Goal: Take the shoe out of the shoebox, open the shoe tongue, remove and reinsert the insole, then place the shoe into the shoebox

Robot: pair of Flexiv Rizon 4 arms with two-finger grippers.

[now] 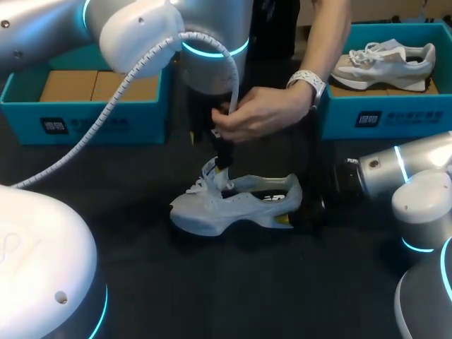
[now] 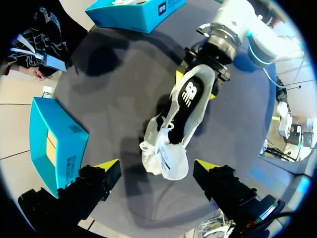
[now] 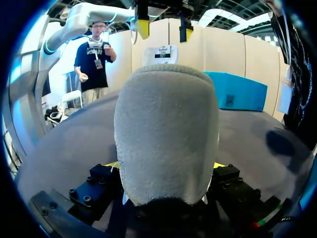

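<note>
Dark surface (image 1: 212, 282) carries the shoe (image 1: 236, 201) at its middle; right claw (image 2: 196, 85) clamps the heel, left claw (image 2: 157, 164) hangs above the front, fingers apart, a person's hand (image 1: 258, 113) at its wrist. Insole-removal looks next: lower, pinch it up

A pale shoe (image 1: 236, 201) is seen on the dark tabletop (image 1: 212, 282). A person's hand (image 1: 258, 113) is held above it.

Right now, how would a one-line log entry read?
shoe: on table | right hand: shut on heel | left hand: open above laces | person's hand: on left wrist
</note>
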